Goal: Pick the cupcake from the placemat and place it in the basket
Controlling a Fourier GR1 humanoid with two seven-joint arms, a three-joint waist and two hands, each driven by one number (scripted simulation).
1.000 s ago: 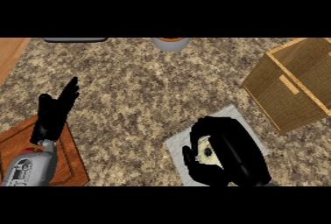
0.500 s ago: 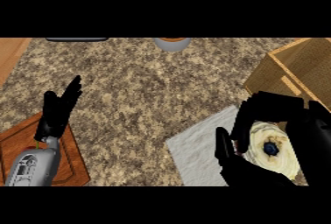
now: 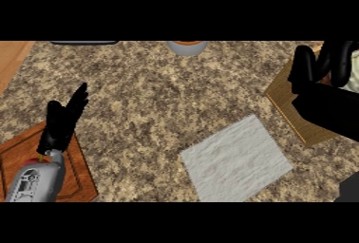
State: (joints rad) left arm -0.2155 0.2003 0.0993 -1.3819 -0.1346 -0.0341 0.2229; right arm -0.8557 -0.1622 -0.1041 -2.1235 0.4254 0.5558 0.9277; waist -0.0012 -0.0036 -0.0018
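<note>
Most of the job: judged done, since the cupcake is off the placemat and carried to the basket; only the setting down and letting go look left.
Counter (image 3: 161, 90): speckled stone top, filling the head view.
Placemat (image 3: 235, 158): pale grey cloth lying at a slant, nothing on it.
Basket (image 3: 294, 111): tan, open-topped, at the view's right edge; its far part is hidden behind the right hand.
Wooden board (image 3: 77, 166): reddish brown, at the lower left, under the left forearm.
Right hand (image 3: 324, 95): over the basket, fingers curled upward round a pale thing.
Left hand (image 3: 64, 118): at the left over the board's edge, fingers straight and relaxed, holding nothing, resting.
Grey-and-orange pot (image 3: 187, 46): at the counter's far edge, well apart from the work.
Cupcake (image 3: 348, 79): only a cream sliver shows at the right border behind the curled fingers; whether it touches the basket's floor I cannot tell.
</note>
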